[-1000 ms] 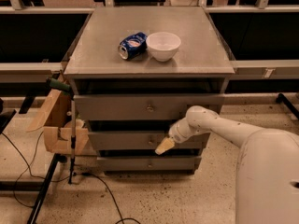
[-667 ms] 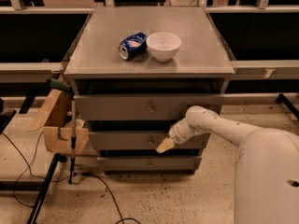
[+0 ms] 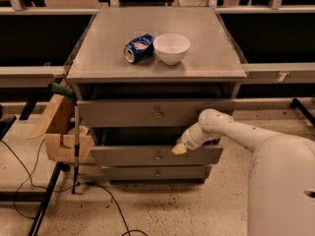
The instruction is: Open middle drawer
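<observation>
The grey metal cabinet (image 3: 157, 58) has three drawer fronts. The middle drawer (image 3: 128, 156) is the medium-height front with a small round knob (image 3: 158, 156). It stands out a little, with a dark gap above it. My gripper (image 3: 178, 149), with a yellowish tip, is at the middle drawer's top edge, just right of the knob. My white arm (image 3: 236, 132) reaches in from the lower right. The taller top drawer (image 3: 123, 113) is above and the thin bottom drawer (image 3: 128, 172) is below.
A white bowl (image 3: 172, 48) and a crushed blue can (image 3: 139, 47) lie on the cabinet top. An open cardboard box and a thin stand are at the cabinet's left side. Black cables (image 3: 103, 200) run across the speckled floor. Dark shelving flanks both sides.
The middle drawer's front now sits a little further out, with a wider dark gap above it. My gripper has stayed at its top edge, right of the knob.
</observation>
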Motion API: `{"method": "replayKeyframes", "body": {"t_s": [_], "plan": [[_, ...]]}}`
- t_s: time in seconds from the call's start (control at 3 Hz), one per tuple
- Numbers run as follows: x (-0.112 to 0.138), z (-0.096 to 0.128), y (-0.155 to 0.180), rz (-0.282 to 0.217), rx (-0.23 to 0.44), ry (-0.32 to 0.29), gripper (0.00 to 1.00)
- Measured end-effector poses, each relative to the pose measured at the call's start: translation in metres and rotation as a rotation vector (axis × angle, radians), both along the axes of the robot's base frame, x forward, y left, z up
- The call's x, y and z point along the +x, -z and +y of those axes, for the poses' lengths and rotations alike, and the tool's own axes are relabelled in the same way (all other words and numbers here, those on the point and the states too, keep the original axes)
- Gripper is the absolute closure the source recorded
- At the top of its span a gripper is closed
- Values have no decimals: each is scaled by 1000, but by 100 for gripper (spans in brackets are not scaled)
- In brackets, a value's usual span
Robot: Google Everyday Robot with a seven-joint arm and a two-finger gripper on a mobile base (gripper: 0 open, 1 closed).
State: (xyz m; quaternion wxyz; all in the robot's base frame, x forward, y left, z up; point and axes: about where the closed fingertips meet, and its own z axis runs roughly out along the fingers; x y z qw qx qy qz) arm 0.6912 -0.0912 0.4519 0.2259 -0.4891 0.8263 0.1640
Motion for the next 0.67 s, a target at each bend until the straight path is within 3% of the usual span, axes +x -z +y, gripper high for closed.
{"method": "replayKeyframes", "body": {"t_s": [0.33,0.67], "plan": [[-2,-4,0,2,-2,2,62],[-17,-10,3,15,-17,15,38]]}}
